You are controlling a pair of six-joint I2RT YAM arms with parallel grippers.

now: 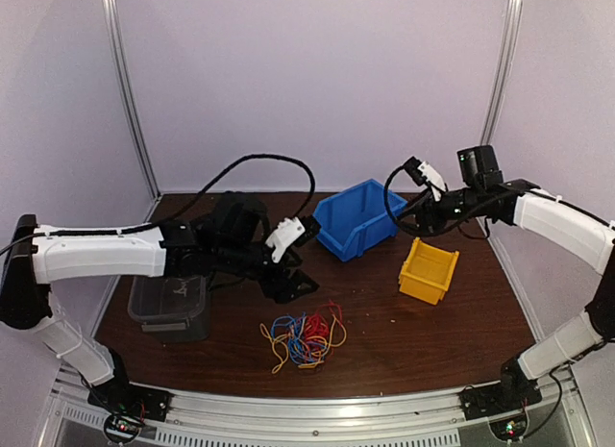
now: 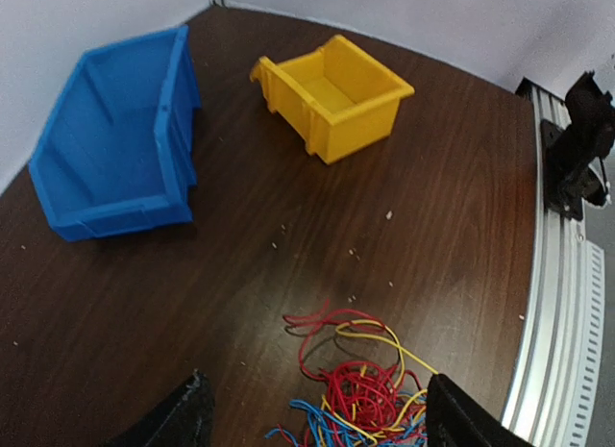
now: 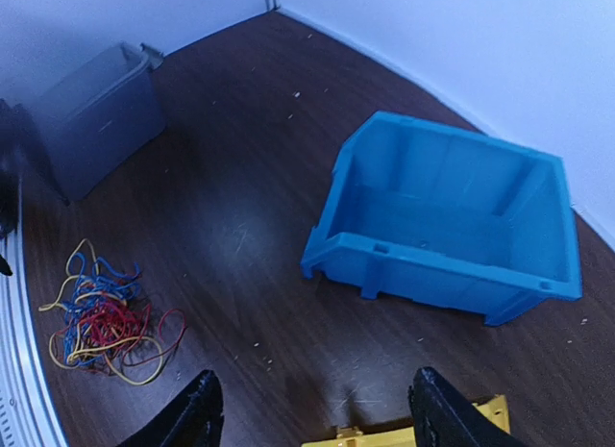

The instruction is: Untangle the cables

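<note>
Dark wooden table (image 1: 432, 332) holds tangled cables (image 1: 306, 336); left gripper (image 2: 323, 413) hovers over them, jaws spread; right gripper (image 3: 322, 410) gapes empty near blue bin (image 1: 356, 221).

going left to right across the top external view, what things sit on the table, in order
grey bin → cables → blue bin → yellow bin

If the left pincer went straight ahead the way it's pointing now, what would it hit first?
Probably the tangle of cables on the table, just ahead of the open left pincer, though depth is unclear.
</note>
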